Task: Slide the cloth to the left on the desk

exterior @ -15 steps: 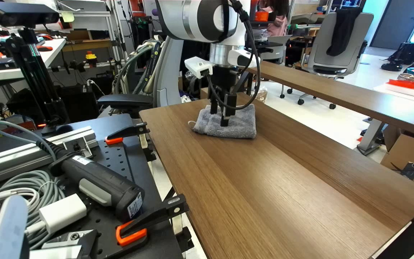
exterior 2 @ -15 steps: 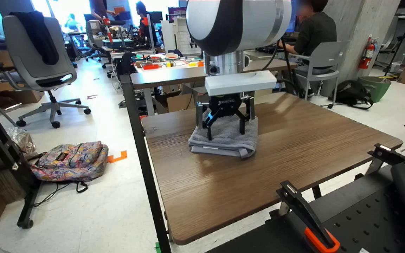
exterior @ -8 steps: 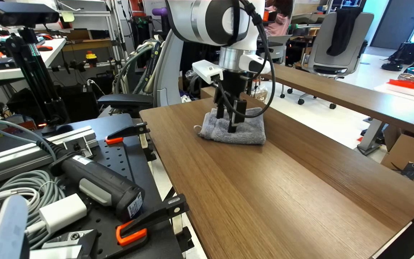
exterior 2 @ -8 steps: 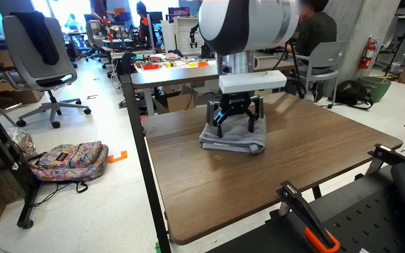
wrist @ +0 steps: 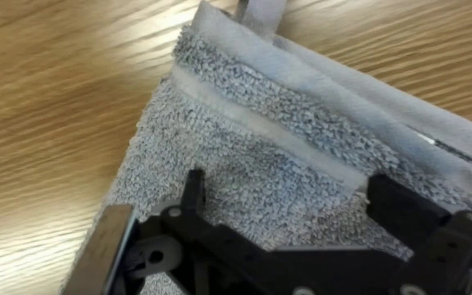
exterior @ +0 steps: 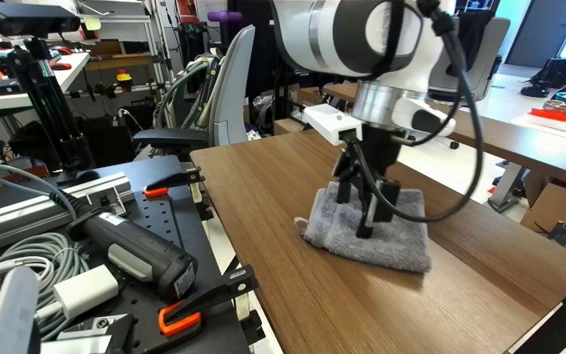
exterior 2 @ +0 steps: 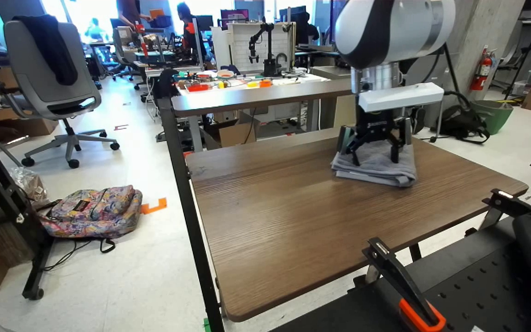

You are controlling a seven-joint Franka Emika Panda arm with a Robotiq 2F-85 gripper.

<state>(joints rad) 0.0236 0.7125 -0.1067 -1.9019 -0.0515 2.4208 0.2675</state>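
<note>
The grey folded cloth [exterior: 396,250] lies flat on the brown wood-grain desk [exterior: 273,196]. In an exterior view it sits on the right half of the desk [exterior 2: 284,221], where the cloth [exterior 2: 371,176] shows its folded edge and loop. My gripper [exterior: 353,216] points down onto the cloth, tilted a little. Its two fingers stand apart, with the tips touching the cloth's top, also in an exterior view [exterior 2: 375,161]. In the wrist view the cloth [wrist: 260,139] fills the middle and shows flat between the fingertips of the gripper [wrist: 287,178]. It is not pinched.
A black perforated cart [exterior: 160,221] stands along the desk's side and carries a black handheld device [exterior: 135,250]. Black and orange clamps [exterior: 214,295] sit at the desk's edge. A black post [exterior 2: 180,184] rises at the desk's end. Another wooden table [exterior: 484,132] stands behind.
The gripper and the cloth under it have slid together across the desk, rightward in both exterior views and nearer the camera in one of them. The fingers have stayed apart.
</note>
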